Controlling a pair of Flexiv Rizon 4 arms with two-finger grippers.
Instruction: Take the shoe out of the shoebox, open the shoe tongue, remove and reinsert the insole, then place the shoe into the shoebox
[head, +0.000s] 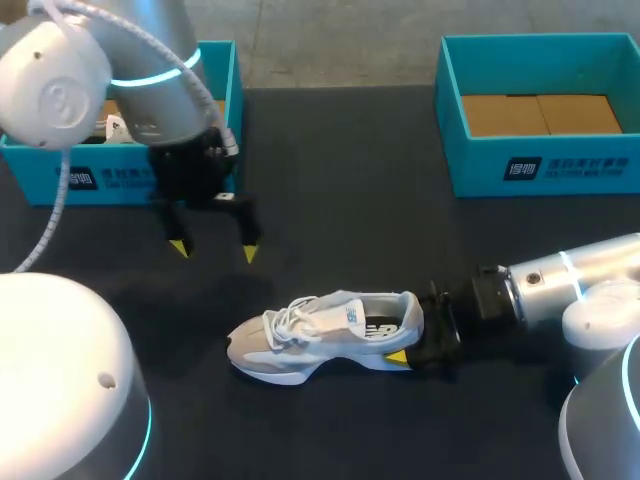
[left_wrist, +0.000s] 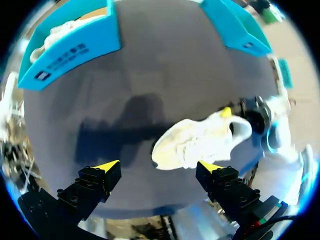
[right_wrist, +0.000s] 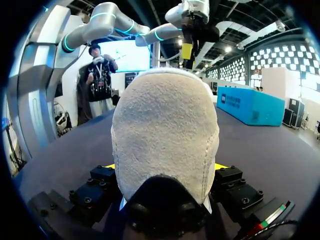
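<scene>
A white and grey sneaker (head: 320, 335) stands upright on the black table (head: 350, 200), toe to the left. My right gripper (head: 415, 345) is at its heel, fingers on either side, shut on it. In the right wrist view the suede heel (right_wrist: 165, 135) fills the gap between the right gripper's (right_wrist: 165, 167) yellow tips. My left gripper (head: 213, 250) hangs open above the table, behind and left of the shoe, with nothing between its fingers. From the left gripper (left_wrist: 159, 166) the sneaker (left_wrist: 197, 142) lies ahead, off to one side, with the right gripper (left_wrist: 250, 112) at its heel.
A teal shoebox (head: 130, 175) at the back left, partly hidden by my left arm, holds something white (head: 115, 128). A second teal shoebox (head: 545, 160) at the back right shows a bare cardboard floor. Open table lies between the boxes and in front of the shoe.
</scene>
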